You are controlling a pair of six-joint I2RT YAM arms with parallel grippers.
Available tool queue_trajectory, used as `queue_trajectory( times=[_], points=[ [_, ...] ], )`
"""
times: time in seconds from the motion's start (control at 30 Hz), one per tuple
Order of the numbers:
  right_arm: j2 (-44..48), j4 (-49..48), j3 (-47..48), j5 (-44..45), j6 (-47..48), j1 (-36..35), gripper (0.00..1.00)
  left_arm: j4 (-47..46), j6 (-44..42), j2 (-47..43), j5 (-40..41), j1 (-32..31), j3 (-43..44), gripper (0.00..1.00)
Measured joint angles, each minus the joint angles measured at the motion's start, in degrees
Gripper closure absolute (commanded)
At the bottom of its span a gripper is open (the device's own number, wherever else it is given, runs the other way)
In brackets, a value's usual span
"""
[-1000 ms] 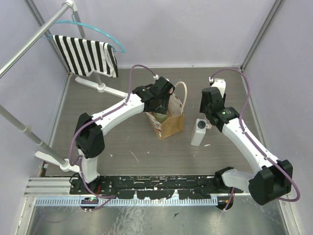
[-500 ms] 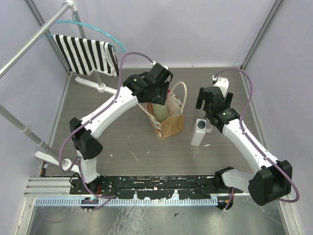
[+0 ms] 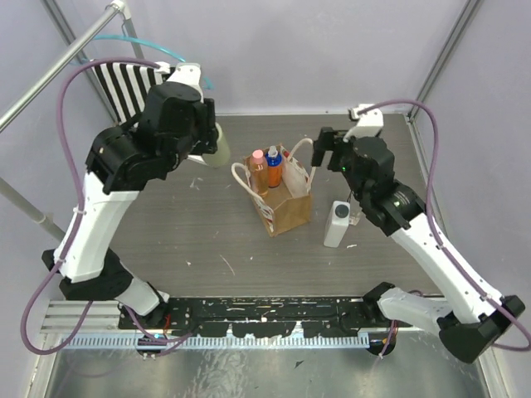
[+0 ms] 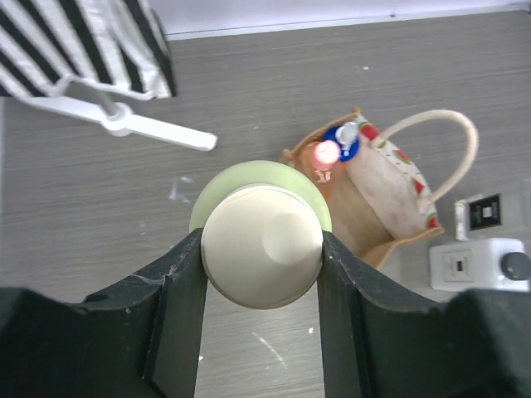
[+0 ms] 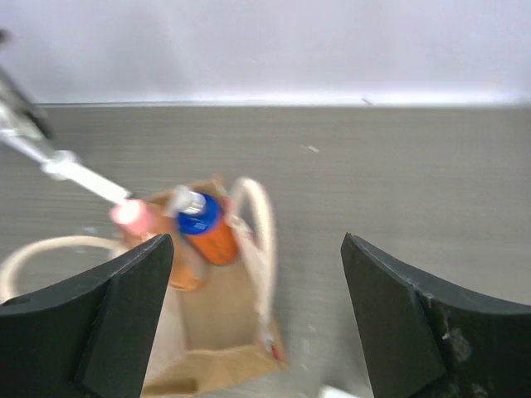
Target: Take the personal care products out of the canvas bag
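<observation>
My left gripper (image 3: 213, 143) is held high and left of the canvas bag (image 3: 290, 207), shut on the pale olive bottle (image 3: 221, 145). In the left wrist view its cream cap (image 4: 262, 245) is clamped between the black fingers (image 4: 178, 290). The tan canvas bag (image 4: 373, 195) stands open with a peach-pink bottle (image 3: 258, 168) and a blue and orange-red bottle (image 3: 275, 166) upright inside. The white flat bottle with a grey cap (image 3: 337, 222) stands on the table to the bag's right. My right gripper (image 3: 320, 149) hovers open above the bag (image 5: 216, 348), holding nothing.
A striped cloth (image 3: 124, 87) hangs on a teal hanger from a metal rack at the back left, and the rack's white foot (image 4: 137, 126) lies on the table. Purple walls close in the back and both sides.
My left arm has lifted the olive bottle out of the bag, up and to the left. My right gripper has opened, left the white bottle standing and risen toward the bag.
</observation>
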State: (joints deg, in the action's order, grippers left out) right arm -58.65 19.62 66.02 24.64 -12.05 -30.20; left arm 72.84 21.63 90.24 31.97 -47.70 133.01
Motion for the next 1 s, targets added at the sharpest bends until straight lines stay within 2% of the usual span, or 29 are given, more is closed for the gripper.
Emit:
queue_trajectory(
  times=[0.13,0.23,0.43,0.6,0.8,1.0],
  points=[
    [-6.69,-2.29,8.09,-3.96,1.90,-6.36,0.13,2.60,-0.52,-2.54,3.37,0.13,-1.05,1.00],
    [-12.98,-2.25,11.54,-7.50,1.86,-7.61,0.14,2.45,-0.02,-5.07,3.17,0.31,-7.28,1.00],
    [-29.97,-0.09,18.53,-14.86,0.11,-7.63,0.19,-2.93,2.45,-12.55,0.04,0.33,-30.64,1.00],
    [-39.63,1.84,20.48,-17.42,-0.48,-8.13,0.23,-8.79,4.98,-17.57,-1.46,0.55,-45.77,1.00],
    [-45.07,1.57,22.16,-17.97,-0.52,-9.51,0.26,-16.65,8.44,-19.89,-2.93,0.72,-58.21,1.00],
    [-46.56,1.49,23.37,-14.27,0.20,-11.76,0.30,-24.85,11.72,-23.04,-3.19,0.72,-69.75,0.97]
  ],
)
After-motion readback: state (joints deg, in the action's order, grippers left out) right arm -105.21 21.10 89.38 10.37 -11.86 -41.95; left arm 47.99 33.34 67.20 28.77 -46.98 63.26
